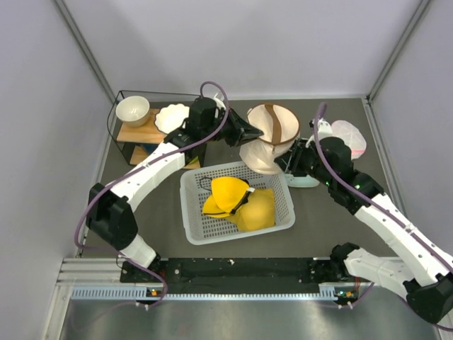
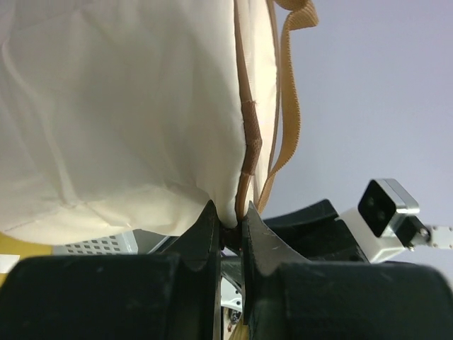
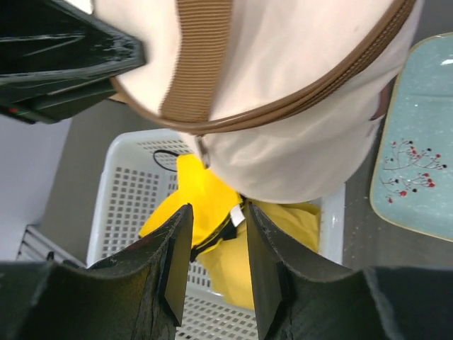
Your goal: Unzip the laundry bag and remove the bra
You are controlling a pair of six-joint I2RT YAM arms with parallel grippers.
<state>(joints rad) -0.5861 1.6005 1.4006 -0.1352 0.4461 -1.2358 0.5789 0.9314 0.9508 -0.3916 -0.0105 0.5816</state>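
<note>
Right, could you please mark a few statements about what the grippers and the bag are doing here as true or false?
1. The left gripper is pinched on the brown trim of the laundry bag. True.
2. The right gripper is clamped on the zipper pull. False: its jaws stand open, and the pull hangs free beyond them.
3. The white basket holds a yellow garment. True.
4. The bra has been taken out onto the table. False: no bra is in view, and the visible stretch of the zipper looks closed.
</note>
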